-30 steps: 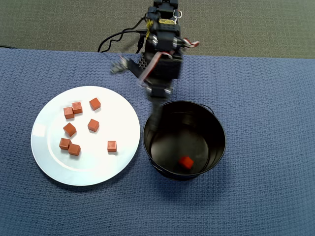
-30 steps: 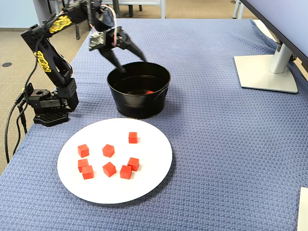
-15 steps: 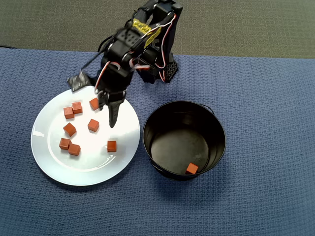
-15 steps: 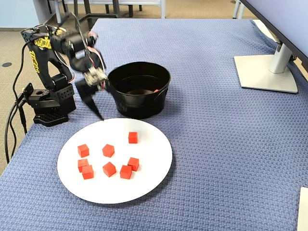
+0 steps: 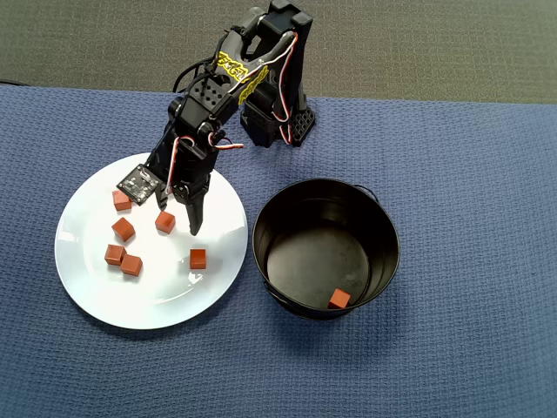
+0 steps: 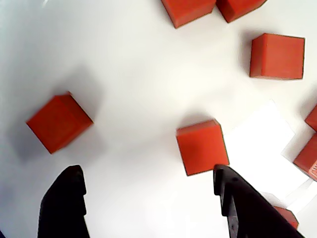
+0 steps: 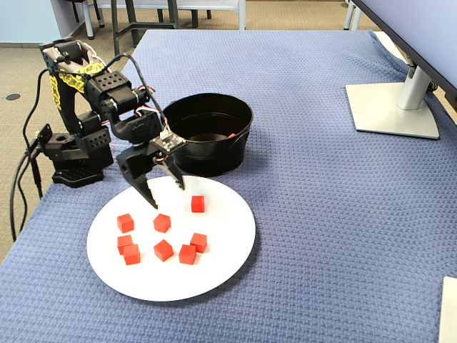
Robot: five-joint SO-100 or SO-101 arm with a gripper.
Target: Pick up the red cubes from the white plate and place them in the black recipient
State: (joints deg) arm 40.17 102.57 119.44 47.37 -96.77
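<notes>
**Gripper over plate, fingers spread**

Gripper (image 7: 166, 194) hangs low over the plate (image 7: 214, 275), fingers spread, nothing btwn them. Cubes (image 7: 162, 223) lie loose on plate; wrist view shows one cube (image 6: 201, 147) just ahead of the tips. Pot (image 5: 383, 231) sits right beside plate, one cube (image 5: 339, 299) inside.

Overhead view: the plate (image 5: 87, 287) sits left on the mat (image 5: 470, 261), the pot (image 5: 383, 231) beside it; one cube (image 5: 339, 299) lies inside the pot.
</notes>
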